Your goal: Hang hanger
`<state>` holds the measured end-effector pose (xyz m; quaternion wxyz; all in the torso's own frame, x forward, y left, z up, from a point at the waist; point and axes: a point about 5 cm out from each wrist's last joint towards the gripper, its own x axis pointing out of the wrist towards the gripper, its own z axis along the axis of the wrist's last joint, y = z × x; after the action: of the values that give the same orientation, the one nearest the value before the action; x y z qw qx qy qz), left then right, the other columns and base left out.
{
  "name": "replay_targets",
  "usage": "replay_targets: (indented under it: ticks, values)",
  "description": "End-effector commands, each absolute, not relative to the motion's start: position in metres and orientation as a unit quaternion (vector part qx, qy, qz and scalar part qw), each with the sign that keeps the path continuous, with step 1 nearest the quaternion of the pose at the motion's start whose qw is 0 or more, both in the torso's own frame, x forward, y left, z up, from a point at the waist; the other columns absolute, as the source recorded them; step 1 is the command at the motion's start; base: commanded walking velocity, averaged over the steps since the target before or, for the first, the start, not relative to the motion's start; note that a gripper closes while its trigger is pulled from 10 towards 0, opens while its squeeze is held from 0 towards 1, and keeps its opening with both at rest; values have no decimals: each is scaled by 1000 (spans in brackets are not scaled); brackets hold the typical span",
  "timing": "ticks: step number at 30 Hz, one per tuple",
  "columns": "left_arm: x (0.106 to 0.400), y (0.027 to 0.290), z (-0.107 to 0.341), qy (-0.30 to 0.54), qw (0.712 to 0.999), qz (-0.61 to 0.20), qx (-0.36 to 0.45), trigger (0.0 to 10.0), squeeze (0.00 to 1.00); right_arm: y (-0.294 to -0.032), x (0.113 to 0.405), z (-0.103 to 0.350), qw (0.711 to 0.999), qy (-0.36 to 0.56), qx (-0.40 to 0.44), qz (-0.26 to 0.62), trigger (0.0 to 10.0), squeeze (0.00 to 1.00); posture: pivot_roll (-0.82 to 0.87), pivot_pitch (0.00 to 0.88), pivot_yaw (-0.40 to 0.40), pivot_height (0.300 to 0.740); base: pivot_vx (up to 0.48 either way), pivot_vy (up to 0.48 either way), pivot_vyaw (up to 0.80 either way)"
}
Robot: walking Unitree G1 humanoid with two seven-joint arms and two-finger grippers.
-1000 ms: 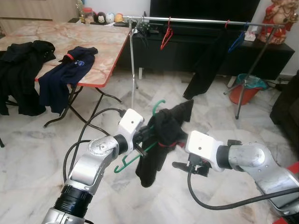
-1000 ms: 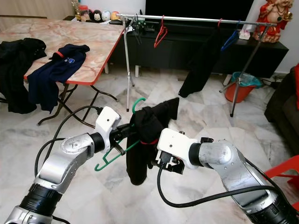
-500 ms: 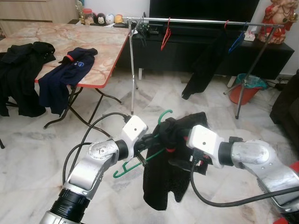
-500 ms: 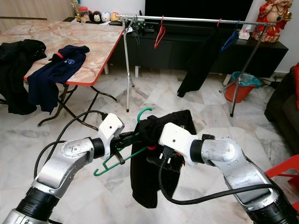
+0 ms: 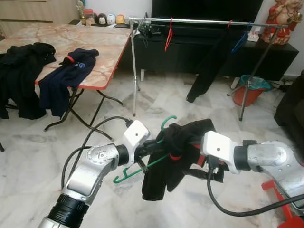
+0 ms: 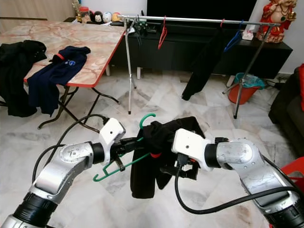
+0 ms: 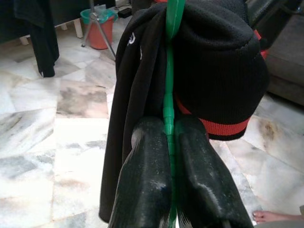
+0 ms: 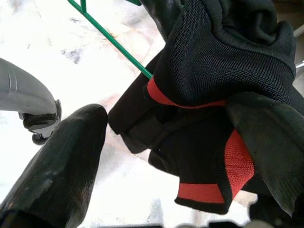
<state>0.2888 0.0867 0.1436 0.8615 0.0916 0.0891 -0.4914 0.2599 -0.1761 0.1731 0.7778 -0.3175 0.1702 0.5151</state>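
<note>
A green hanger (image 5: 167, 119) carries a black garment with red trim (image 5: 164, 173), held low in front of me over the marble floor. My left gripper (image 5: 147, 148) is shut on the hanger's thin green bar (image 7: 169, 95), one black finger (image 7: 147, 180) on each side. My right gripper (image 5: 197, 168) is open at the garment's right side. Its two fingers (image 8: 61, 161) stand wide apart around the bunched cloth (image 8: 223, 71). Beyond, across the room, a clothes rail (image 5: 199, 20) runs on metal legs.
On the rail hang a red hanger (image 5: 167, 40), a blue hanger (image 5: 240, 42) and a black garment (image 5: 209, 66). A folding table (image 5: 102, 47) with dark clothes (image 5: 66, 76) stands at the left. An orange bucket (image 5: 249, 92) sits by the rail's right leg, a red stool (image 5: 285, 204) at bottom right.
My right arm has shifted a little to the right and the garment now hangs shorter and more bunched on the hanger. The left gripper keeps its hold in about the same place.
</note>
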Motion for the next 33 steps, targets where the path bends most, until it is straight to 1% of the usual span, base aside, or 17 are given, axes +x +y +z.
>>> replay_targets:
  ticks: [1,6,8,9,10,12,18,19,21,23,27,33]
  values:
    - [280,81,154,76,838,-533,93,10000,0,-198,264,186,784,171,-332,496,10000,0,90,0,-29,740,0,0,0]
    - [277,83,153,84,827,-547,95,10000,0,-210,268,193,786,173,-344,484,10000,0,85,0,-27,740,0,0,0]
    - [277,85,152,87,827,-547,97,10000,0,-209,266,197,784,171,-338,492,10000,0,86,0,-28,740,0,0,0]
    - [277,85,152,87,828,-545,97,10000,0,-207,266,197,784,169,-333,496,10000,129,86,0,-28,740,0,0,0]
    - [277,85,152,86,829,-544,96,10000,0,-205,264,197,782,166,-328,503,10000,310,88,0,-28,740,0,0,0]
    - [277,84,152,85,829,-545,94,10000,0,-202,262,195,780,165,-320,512,10000,1000,88,0,-27,740,0,0,0]
    - [276,83,153,87,826,-551,89,10000,0,-197,259,186,770,164,-307,535,10000,1000,89,0,-27,740,0,0,0]
    - [276,84,154,88,823,-555,83,10000,0,-198,258,184,764,167,-312,540,10000,0,87,0,-25,740,0,0,0]
    - [275,85,155,88,819,-561,79,10000,0,-201,259,183,758,173,-320,541,10000,0,86,0,-24,740,0,0,0]
    - [272,88,156,93,807,-577,80,10000,0,-209,262,180,754,186,-335,534,10000,0,86,0,-25,740,0,0,0]
    - [269,90,154,105,792,-594,94,10000,0,-215,268,179,758,191,-344,521,10000,0,89,0,-27,740,0,0,0]
    - [265,90,152,116,774,-614,101,10000,0,-221,273,180,753,192,-350,522,10000,0,85,0,-21,740,0,0,0]
